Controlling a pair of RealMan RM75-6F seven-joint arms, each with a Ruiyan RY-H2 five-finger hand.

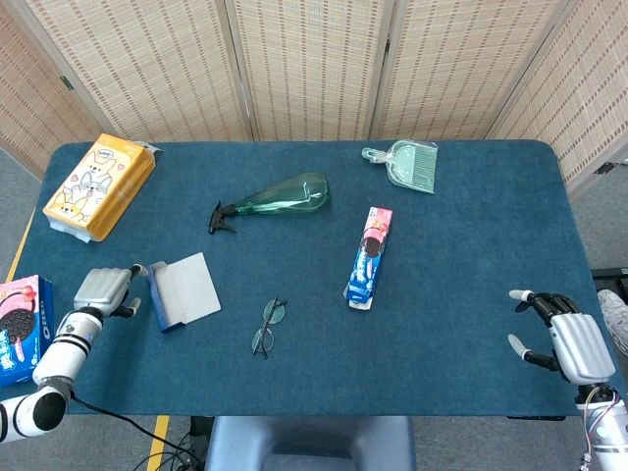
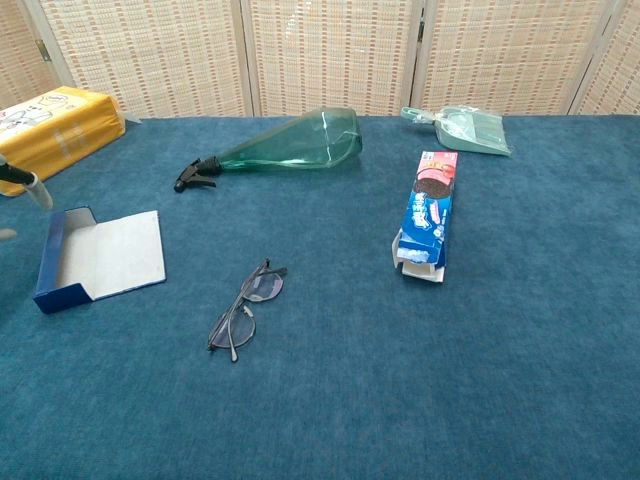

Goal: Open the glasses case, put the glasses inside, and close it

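Case: glasses case (image 1: pixel 183 291) lies open, lid flat, at the table's (image 1: pixel 471 294) left side.
Glasses: glasses (image 1: pixel 265 326) lie just right of it, apart.
Left hand: left hand (image 1: pixel 103 290) beside the case, fingers spread, empty.
Right hand: right hand (image 1: pixel 564 343) released, far right.
Around: spray bottle (image 1: pixel 280 197), cookie pack (image 1: pixel 370 255), dustpan (image 1: pixel 407 163) and yellow box (image 1: pixel 98 184) behind; nothing between glasses and case.
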